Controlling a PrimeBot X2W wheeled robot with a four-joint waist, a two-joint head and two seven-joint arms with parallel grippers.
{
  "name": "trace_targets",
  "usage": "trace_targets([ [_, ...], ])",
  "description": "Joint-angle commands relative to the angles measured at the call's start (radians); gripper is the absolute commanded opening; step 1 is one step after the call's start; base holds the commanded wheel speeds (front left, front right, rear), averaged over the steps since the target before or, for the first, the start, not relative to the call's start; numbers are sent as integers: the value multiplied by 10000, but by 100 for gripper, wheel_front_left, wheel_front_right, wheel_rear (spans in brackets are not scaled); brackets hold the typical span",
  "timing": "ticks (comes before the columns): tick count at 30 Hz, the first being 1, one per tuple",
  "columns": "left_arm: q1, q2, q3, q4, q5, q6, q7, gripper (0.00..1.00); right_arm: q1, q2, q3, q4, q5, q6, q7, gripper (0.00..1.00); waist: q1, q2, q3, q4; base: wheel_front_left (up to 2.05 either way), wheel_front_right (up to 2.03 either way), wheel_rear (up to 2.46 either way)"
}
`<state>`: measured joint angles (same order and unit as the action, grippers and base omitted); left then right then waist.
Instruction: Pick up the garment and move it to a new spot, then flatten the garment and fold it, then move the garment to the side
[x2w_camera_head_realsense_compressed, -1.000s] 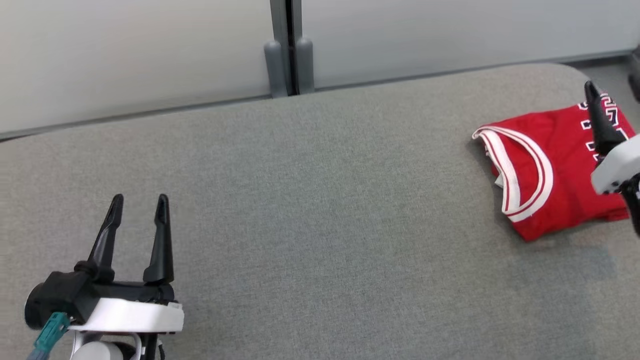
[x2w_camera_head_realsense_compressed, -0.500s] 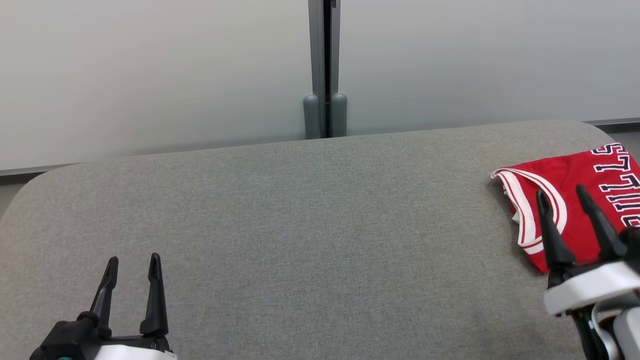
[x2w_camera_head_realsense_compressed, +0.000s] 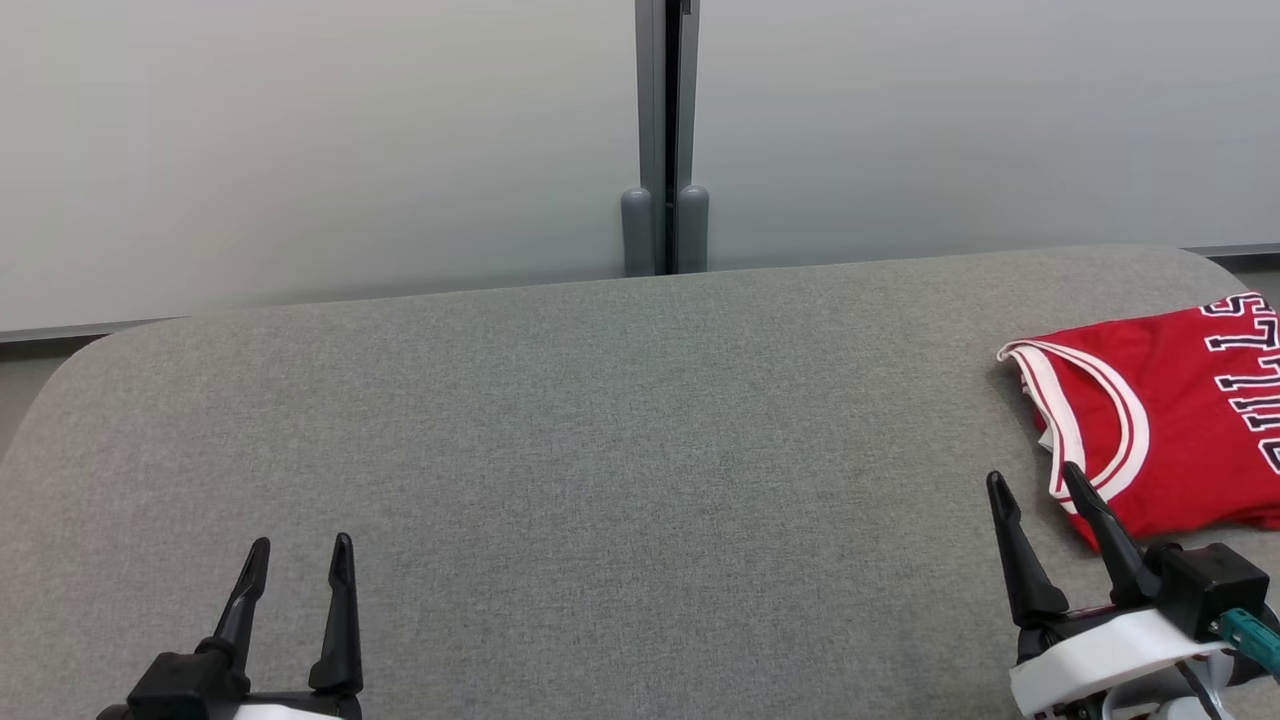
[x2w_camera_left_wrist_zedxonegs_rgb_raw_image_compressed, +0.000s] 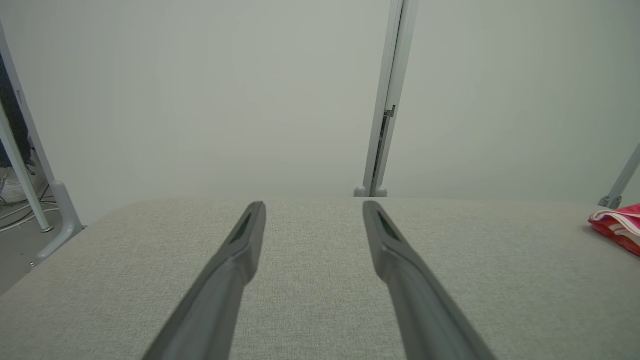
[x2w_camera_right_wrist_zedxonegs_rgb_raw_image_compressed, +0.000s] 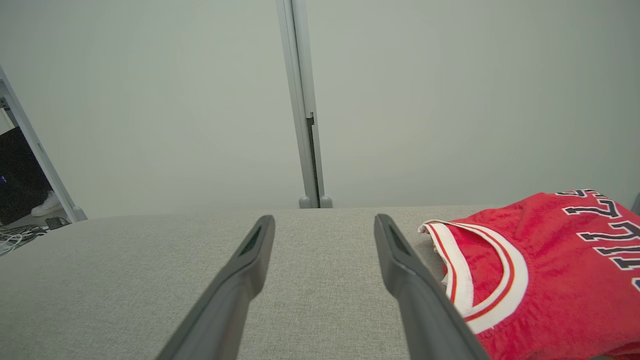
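Note:
The garment (x2w_camera_head_realsense_compressed: 1175, 420) is a red jersey with white trim and dark lettering, folded flat at the right end of the grey table (x2w_camera_head_realsense_compressed: 600, 430). It also shows in the right wrist view as the garment (x2w_camera_right_wrist_zedxonegs_rgb_raw_image_compressed: 550, 270) and at the far right in the left wrist view as the garment (x2w_camera_left_wrist_zedxonegs_rgb_raw_image_compressed: 620, 227). My right gripper (x2w_camera_head_realsense_compressed: 1035, 480) stands open at the lower right, just left of the jersey and apart from it, holding nothing. My left gripper (x2w_camera_head_realsense_compressed: 300, 545) is open at the lower left, far from the garment, its fingers (x2w_camera_left_wrist_zedxonegs_rgb_raw_image_compressed: 250, 235) empty over the bare cloth.
Pale wall panels with a grey upright post (x2w_camera_head_realsense_compressed: 665, 130) stand behind the table's far edge. The table's rounded left corner (x2w_camera_head_realsense_compressed: 90, 350) drops off to the floor. Cables and a frame leg (x2w_camera_left_wrist_zedxonegs_rgb_raw_image_compressed: 60, 205) lie past the left end.
The head camera has lifted and shifted, so the whole picture moved. My right gripper has drawn back from over the jersey to the table's near side, left of it. Both stayed open.

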<state>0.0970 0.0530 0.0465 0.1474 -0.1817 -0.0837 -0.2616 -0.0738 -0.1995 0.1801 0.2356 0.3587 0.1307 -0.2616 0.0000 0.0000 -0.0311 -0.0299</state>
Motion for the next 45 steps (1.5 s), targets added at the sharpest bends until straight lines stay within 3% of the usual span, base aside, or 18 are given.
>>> trace_targets([
  [1,-134,20,-8,-10,82,-55,-42,100,-15,-20,-27,-5,-78,4,-43,100,0,0,-4,16,0,0,0],
  [20,-248,-8,-302,206,-73,-197,-43,100,-47,177,-214,-74,-120,4,-44,100,0,0,-26,12,0,0,0],
  [21,-94,-36,-325,226,-51,-163,0,0,-80,207,-168,-46,-145,0,0,0,0,0,-27,12,0,0,0],
  [25,-7,-93,-291,473,-174,-166,101,0,78,294,-135,121,-24,0,48,0,0,0,-24,13,0,0,0],
  [45,-579,-68,-34,584,-3996,-252,1081,0,-69,565,-846,95,3420,0,1006,0,0,0,38,62,0,0,0],
])
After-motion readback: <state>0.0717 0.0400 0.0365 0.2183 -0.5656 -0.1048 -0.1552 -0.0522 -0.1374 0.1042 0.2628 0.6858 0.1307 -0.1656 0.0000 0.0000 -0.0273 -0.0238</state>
